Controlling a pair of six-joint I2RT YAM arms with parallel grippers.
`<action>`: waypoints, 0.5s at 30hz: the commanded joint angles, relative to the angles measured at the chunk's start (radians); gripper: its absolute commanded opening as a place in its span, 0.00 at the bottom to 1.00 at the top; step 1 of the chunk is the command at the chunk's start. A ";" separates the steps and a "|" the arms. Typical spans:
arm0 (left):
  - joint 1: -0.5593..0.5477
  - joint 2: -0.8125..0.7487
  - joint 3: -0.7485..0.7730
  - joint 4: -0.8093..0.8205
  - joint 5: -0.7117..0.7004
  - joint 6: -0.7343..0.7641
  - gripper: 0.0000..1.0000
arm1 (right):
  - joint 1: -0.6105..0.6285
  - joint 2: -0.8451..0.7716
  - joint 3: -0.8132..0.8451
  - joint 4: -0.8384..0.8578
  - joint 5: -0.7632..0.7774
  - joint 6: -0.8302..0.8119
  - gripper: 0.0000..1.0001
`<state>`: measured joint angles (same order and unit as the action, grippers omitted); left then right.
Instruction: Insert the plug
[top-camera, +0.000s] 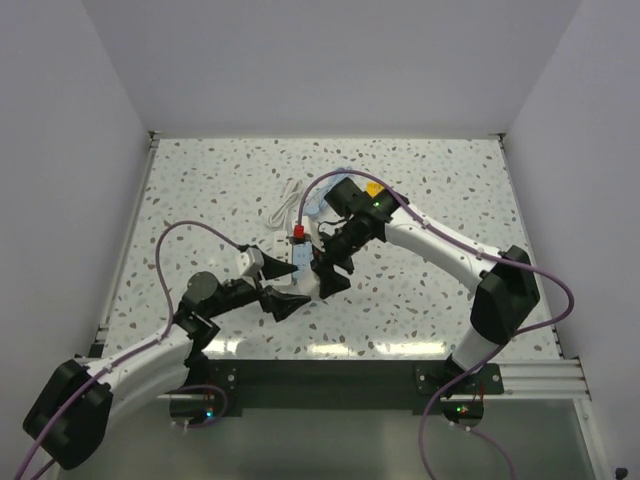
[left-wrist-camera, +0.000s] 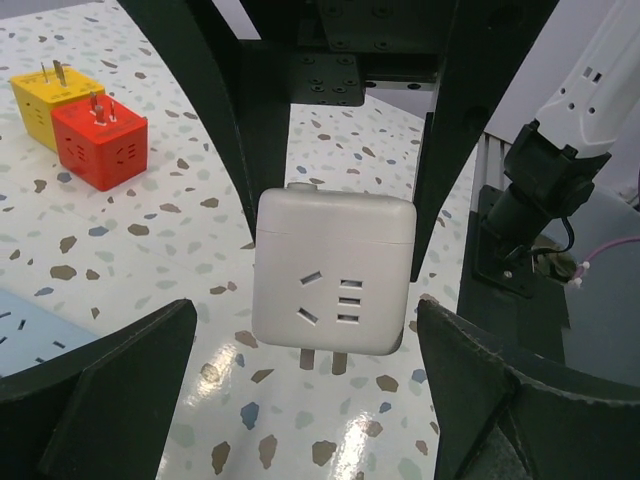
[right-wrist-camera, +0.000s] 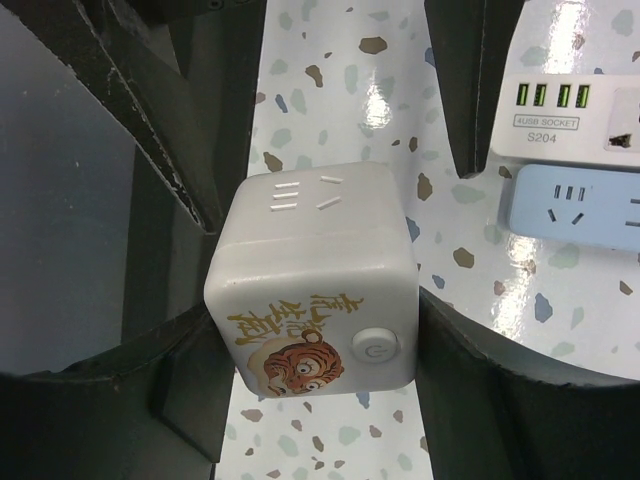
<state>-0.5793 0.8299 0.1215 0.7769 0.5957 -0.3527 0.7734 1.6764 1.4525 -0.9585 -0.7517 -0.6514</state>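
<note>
So the plug here is a white cube (right-wrist-camera: 315, 280) with a cartoon tiger on 1 face. The right gripper (right-wrist-camera: 315, 310) has it pinched between its 2 fingers, 1 on each side, up off the table (top-camera: 450, 170). The left gripper (top-camera: 272, 282) is spread about as wide as it goes and has nothing in it. Its fingers just sit on either side of the cube without touching.

What matters is where the sockets are. In the right wrist view a blue strip (right-wrist-camera: 585, 205) and a white strip (right-wrist-camera: 560, 115) lie flat on the table, off to the right of the cube and below it, with a clear gap between. The blue one's long axis runs left-right in that view, and it has a 5-hole socket facing up at its near end. USB ports and the edge of a socket hole show on the white one.

From the left wrist camera, 2 little stubs poke out under the cube's bottom edge. I'd guess those are the prongs, so they already point down at the table.

My read is that the right arm has the cube and is nearer, but next the left gripper moves in and takes hold of it too. There's also a red cube (left-wrist-camera: 98, 140) and a yellow cube (left-wrist-camera: 45, 100), touching, well off to the side.
</note>
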 joint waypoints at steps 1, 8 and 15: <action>-0.031 0.028 0.063 -0.004 -0.042 0.058 0.97 | 0.000 -0.038 0.008 -0.008 -0.041 -0.014 0.00; -0.099 0.100 0.102 -0.019 -0.071 0.106 0.83 | 0.001 -0.032 0.012 -0.011 -0.041 -0.014 0.00; -0.111 0.094 0.084 0.004 -0.027 0.121 0.18 | 0.001 -0.044 0.006 -0.006 -0.037 -0.014 0.00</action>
<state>-0.6834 0.9314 0.1879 0.7509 0.5430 -0.2684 0.7734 1.6764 1.4525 -0.9634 -0.7517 -0.6609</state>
